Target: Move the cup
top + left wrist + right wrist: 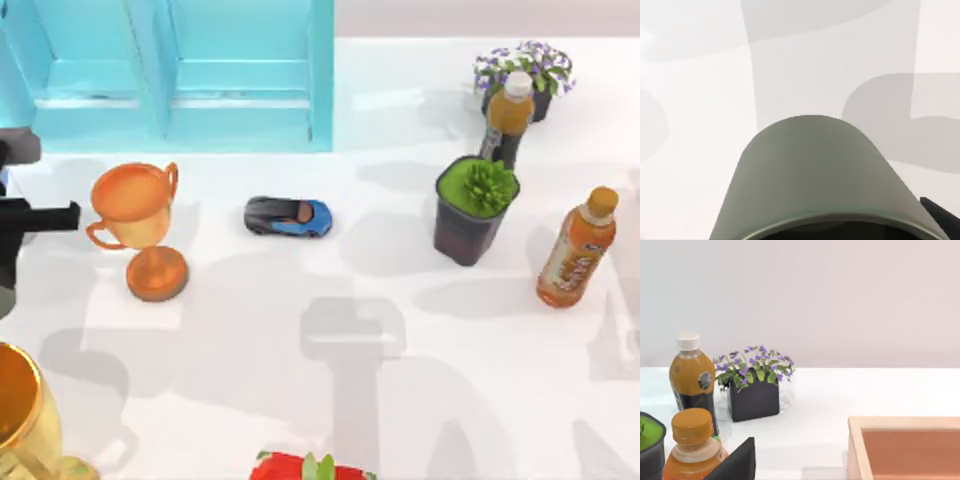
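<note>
The cup, a plain grey-olive tumbler, sits very close in the left wrist view with its wide rim nearest the camera and its narrower base farther off over the white table. One dark fingertip shows beside its rim, and my left gripper looks shut on it. In the top view my left arm stands at the table's far left edge, and only a sliver of the cup shows there. A dark part of my right gripper shows in the right wrist view, beside the bottles.
An orange two-handled trophy stands just right of the left arm, and a gold trophy at the front left. A toy car, green potted plant, two bottles, flower pot, blue cabinet and wooden box are also here.
</note>
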